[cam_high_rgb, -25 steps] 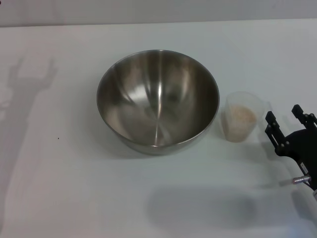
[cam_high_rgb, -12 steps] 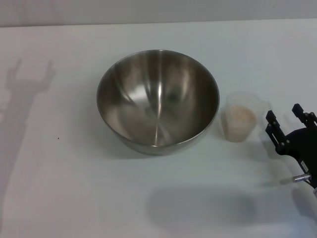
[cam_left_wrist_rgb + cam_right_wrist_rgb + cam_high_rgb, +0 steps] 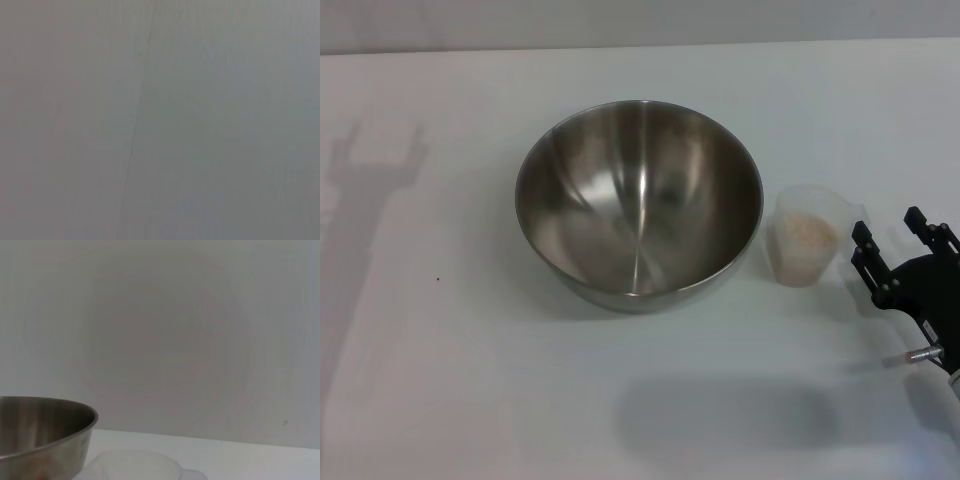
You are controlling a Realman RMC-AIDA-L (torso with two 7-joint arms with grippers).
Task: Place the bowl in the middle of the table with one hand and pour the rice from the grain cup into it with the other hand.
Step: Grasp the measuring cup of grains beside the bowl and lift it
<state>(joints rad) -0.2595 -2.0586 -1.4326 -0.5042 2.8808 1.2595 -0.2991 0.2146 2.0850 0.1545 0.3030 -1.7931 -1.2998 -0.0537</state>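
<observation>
Head view — one bowl (image 3: 638, 205), one grain cup (image 3: 807, 236), one open right claw (image 3: 890, 236).

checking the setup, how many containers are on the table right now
2. The steel mixing bowl sits mid-table; the grain cup, holding rice, stands just to its right, near the open right gripper. None looks hidden.

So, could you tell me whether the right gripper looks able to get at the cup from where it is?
Probably yes: the right gripper is open beside the cup, with only bare table between them.
</observation>
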